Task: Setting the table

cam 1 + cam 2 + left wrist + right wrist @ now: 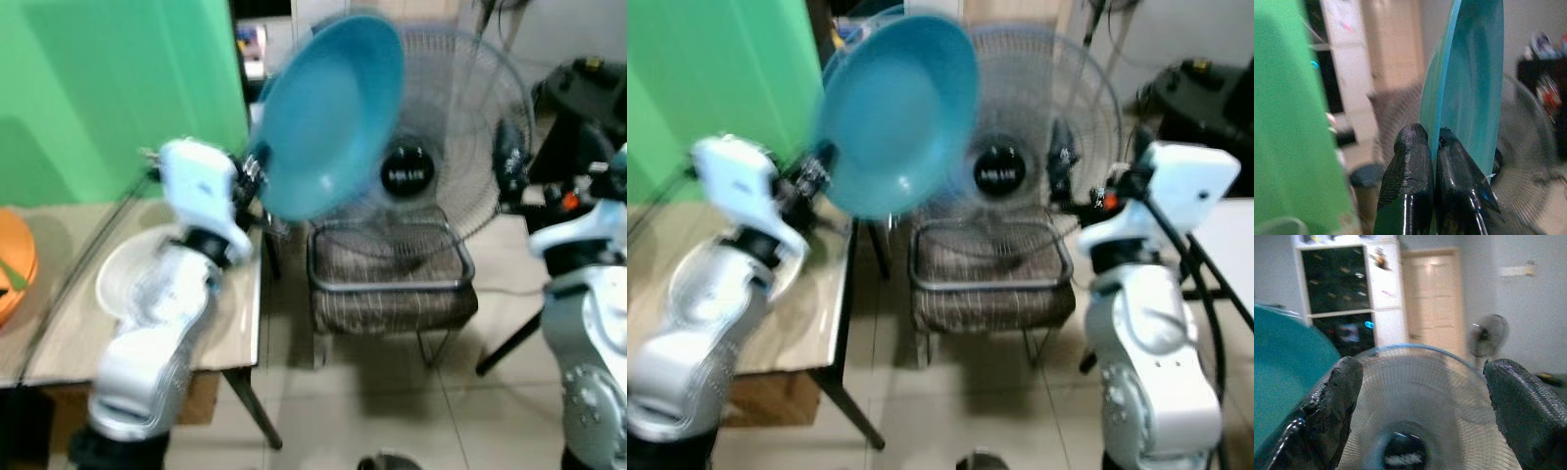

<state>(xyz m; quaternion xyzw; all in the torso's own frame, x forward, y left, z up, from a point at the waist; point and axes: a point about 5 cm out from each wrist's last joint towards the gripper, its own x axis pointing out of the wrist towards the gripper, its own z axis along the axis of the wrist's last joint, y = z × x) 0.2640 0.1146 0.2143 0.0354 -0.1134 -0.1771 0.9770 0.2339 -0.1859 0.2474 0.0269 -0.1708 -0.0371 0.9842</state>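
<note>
The blue plate (331, 116) stands nearly on edge in the upper middle of the head frame, in the air in front of the fan (431, 147) and above the chair (390, 274). The left end effector (1431, 147) pinches its lower rim. The desk (69, 323), carrying a white plate (122, 269), lies lower left of it. The right end effector (1422, 396) is spread wide, holding nothing.

My head cameras are looking forward and down, sharing the fan (431, 147) and chair (989, 279). My left wrist camera is peering close along its fingers (1410, 171); my right wrist camera is facing the fan.
</note>
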